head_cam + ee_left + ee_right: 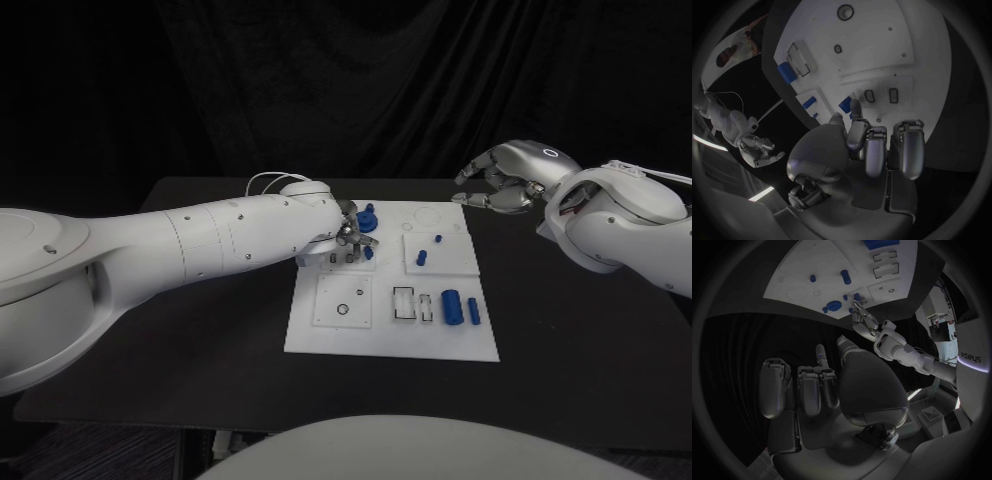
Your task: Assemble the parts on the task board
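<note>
The white task board (392, 340) lay in the middle of the black table (577, 350), with blue parts (451, 304) on it. The left hand (351, 238) reached down by a blue part (368, 213) at the far corner; I could not tell if it held it. The right hand (508, 180) hung past the board, fingers curled, holding nothing. I think the next move needed a slow, careful pinch.

- The board (392, 330), a white plate, lies at the centre of the frame on the black table (173, 380)
- The left hand (351, 238) reaches in from the left and sits over the board's upper left part, fingers down among blue parts (368, 215)
- The right hand (505, 180) hangs at upper right, off the board's far corner, fingers curled, nothing seen in it
- A blue cylinder (451, 306) and a thinner blue pin (473, 312) lie at the board's lower right
</note>
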Controlling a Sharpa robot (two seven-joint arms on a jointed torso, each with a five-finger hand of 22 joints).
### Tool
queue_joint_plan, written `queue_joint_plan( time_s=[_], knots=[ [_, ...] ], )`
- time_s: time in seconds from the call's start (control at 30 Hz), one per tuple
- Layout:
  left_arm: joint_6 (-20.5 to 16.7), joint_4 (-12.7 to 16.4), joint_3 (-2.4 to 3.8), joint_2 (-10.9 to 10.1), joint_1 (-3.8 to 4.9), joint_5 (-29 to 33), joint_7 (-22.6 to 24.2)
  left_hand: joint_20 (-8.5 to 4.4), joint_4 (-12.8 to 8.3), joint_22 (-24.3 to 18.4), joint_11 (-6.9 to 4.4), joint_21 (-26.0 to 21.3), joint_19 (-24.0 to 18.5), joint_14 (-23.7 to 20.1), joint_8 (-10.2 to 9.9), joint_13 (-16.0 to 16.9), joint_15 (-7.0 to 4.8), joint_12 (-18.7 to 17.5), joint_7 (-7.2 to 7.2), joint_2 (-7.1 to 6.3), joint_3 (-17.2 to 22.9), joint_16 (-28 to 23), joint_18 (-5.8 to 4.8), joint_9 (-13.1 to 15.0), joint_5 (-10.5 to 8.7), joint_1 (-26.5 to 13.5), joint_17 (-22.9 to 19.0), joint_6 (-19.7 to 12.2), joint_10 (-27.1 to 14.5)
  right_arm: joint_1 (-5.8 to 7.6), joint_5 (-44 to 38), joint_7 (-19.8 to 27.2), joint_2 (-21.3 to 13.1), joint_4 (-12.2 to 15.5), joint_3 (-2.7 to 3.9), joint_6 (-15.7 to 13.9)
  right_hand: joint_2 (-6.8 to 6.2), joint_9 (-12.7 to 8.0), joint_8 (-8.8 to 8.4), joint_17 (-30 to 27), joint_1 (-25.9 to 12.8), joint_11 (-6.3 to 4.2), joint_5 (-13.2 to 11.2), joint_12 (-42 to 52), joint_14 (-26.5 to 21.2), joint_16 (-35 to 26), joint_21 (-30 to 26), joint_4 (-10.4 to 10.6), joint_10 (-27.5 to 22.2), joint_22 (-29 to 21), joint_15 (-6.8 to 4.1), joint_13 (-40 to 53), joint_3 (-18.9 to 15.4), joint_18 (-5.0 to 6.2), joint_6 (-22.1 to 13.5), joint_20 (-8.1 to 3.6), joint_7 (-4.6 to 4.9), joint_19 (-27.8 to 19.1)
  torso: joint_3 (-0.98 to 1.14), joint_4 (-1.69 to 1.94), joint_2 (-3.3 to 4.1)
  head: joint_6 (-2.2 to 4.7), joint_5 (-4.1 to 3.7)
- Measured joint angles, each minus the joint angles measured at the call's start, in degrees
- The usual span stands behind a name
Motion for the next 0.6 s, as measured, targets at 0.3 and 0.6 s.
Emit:
queue_joint_plan(
  time_s=[0.3, 0.6],
  knots=[
    [0.1, -1.2, -0.01, 0.8, -0.35, -0.2, 0.6, -0.21, -0.1, 0.0, 0.00, -0.2, -0.2, 0.0, -0.7, 0.0, 0.01, 0.0, 0.00, 0.00, 0.4, 0.0, 0.01, 0.4, 0.00, 0.0, 0.0, 0.0, 0.0, 0.00, 0.2, -0.2, 0.1, -0.1, 0.00, 0.6, 0.00, 0.1, 0.00, 0.0, 0.0, 0.00, 0.0, 0.0, 0.0, 0.0, 0.0, 0.0, 0.0, 0.0, 0.00, 0.0, 0.0, 0.00, 0.2, 0.00, -0.21, 0.0, 0.03, 0.01, -0.03, 0.00, -0.19],
    [0.3, -2.1, -0.01, 1.4, -0.41, -0.3, 1.2, 0.00, -0.5, 0.0, 0.00, -0.6, -0.4, 0.0, -1.0, 0.0, 0.01, 0.0, 0.00, 0.00, 0.8, 0.0, 0.00, 0.8, 0.25, 0.0, 0.0, 0.0, 0.0, -0.08, 1.1, -0.1, 0.3, -0.2, 0.00, 0.8, 0.00, 0.0, 0.00, 0.0, 0.0, 0.00, 0.0, 0.0, 0.0, 0.0, 0.0, 0.0, 0.0, 0.0, 0.00, 0.0, 0.0, -0.01, 0.2, 0.00, -0.21, 0.0, 0.05, -0.04, -0.02, 0.00, -0.03]
  ],
)
